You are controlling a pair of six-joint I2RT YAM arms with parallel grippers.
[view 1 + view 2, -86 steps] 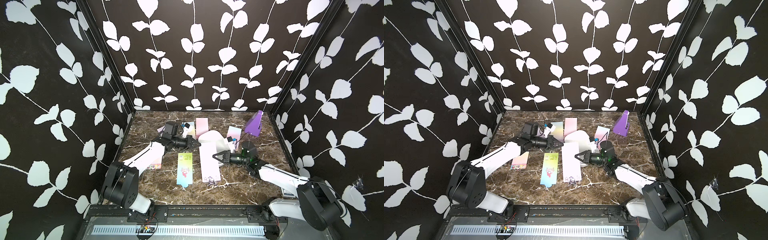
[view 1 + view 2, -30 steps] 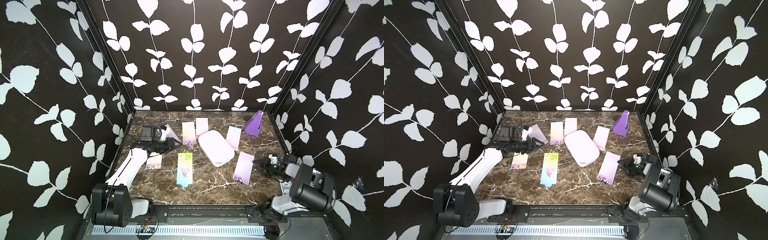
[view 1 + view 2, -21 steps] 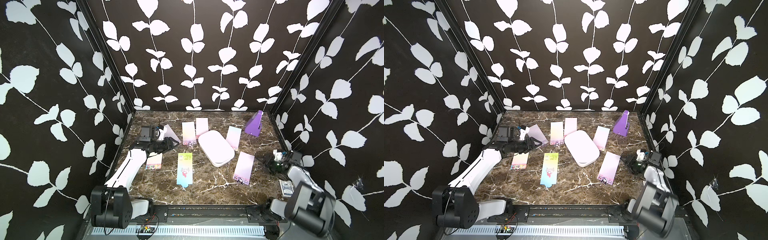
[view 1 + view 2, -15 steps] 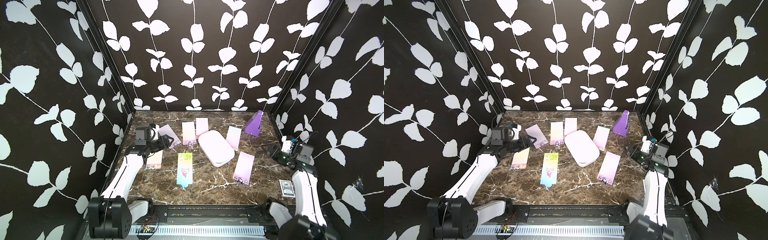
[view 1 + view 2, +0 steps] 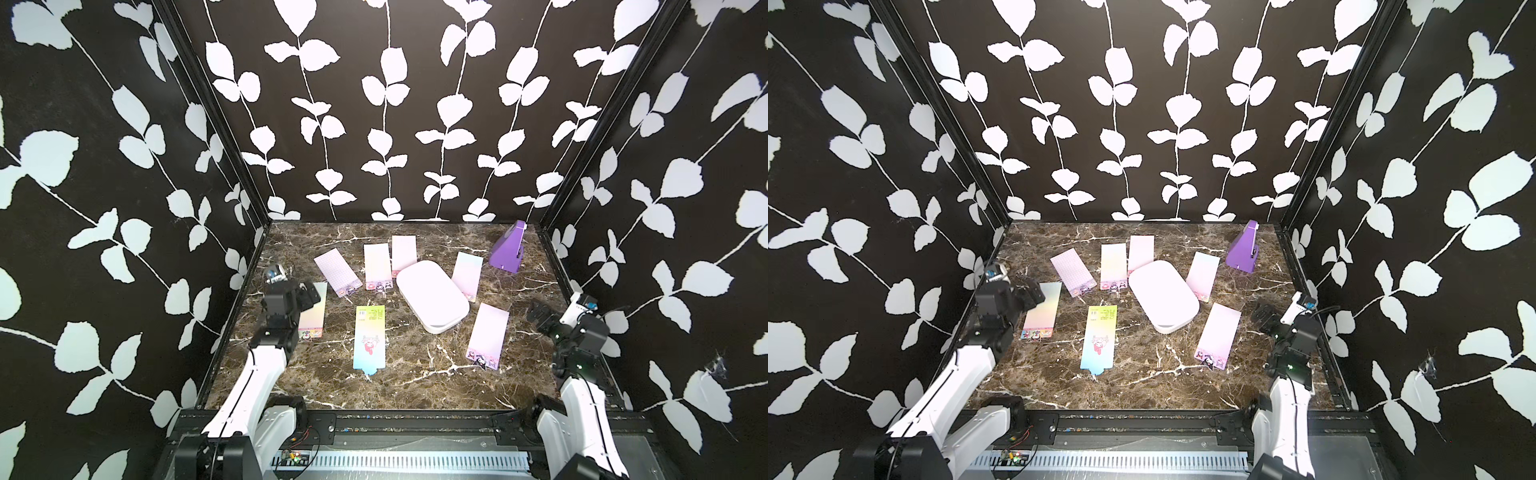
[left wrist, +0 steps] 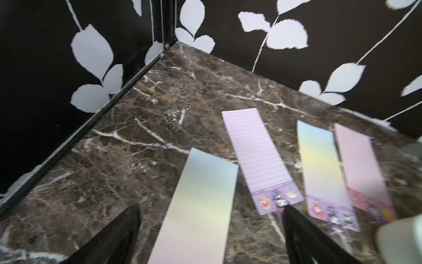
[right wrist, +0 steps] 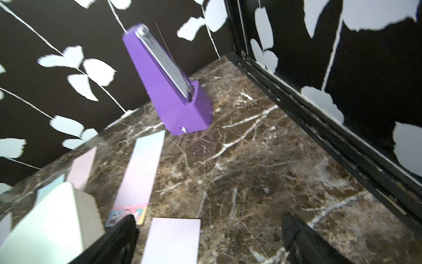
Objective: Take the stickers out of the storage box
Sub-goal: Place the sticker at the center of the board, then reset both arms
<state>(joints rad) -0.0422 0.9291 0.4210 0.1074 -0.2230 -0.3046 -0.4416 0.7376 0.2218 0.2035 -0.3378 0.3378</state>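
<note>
On the surface (image 5: 415,374), 7 stickers (image 5: 370,337) lie flat around the box (image 5: 432,293) — none shows inside, so the task looks done. Most sheets run near-to-far, character ends toward the near edge; the box's long axis slants from far left to near right. Off at the sides, the left pincer (image 5: 309,293) and right pincer (image 5: 538,313) both stand apart, empty.

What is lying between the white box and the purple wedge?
One pastel sticker sheet, lying flat, close beside the box and apart from the wedge; both top views show it.
</note>
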